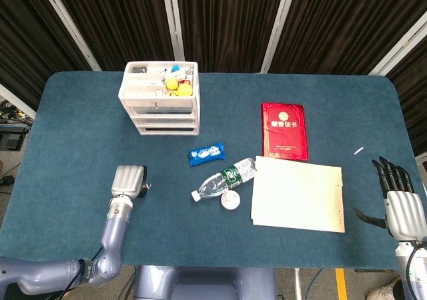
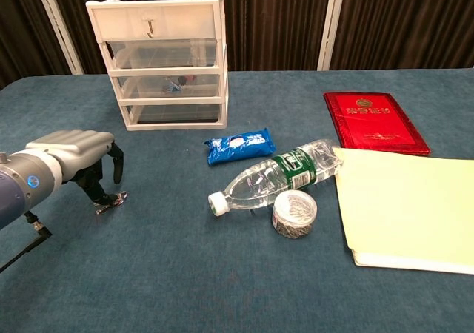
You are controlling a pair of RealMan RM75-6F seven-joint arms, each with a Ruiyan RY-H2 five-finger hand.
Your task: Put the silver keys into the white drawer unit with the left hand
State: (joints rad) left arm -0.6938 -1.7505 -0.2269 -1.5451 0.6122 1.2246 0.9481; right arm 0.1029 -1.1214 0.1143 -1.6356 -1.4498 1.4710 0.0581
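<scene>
The silver keys (image 2: 113, 199) lie on the blue table, left of centre; in the head view only a sliver of the keys (image 1: 144, 189) shows beside the hand. My left hand (image 1: 129, 180) (image 2: 80, 154) hangs right over them, palm down, fingers pointing at the cloth and its thumb touching down just beside the keys, which still lie flat. The white drawer unit (image 1: 160, 99) (image 2: 166, 61) stands at the back left, its drawers pushed in. My right hand (image 1: 399, 203) rests at the table's far right edge, fingers spread, holding nothing.
A blue snack packet (image 2: 238, 146), a lying plastic bottle (image 2: 274, 176) and a round tin of clips (image 2: 294, 213) sit in the middle. A red booklet (image 2: 374, 120) and a yellow folder (image 2: 411, 207) lie to the right.
</scene>
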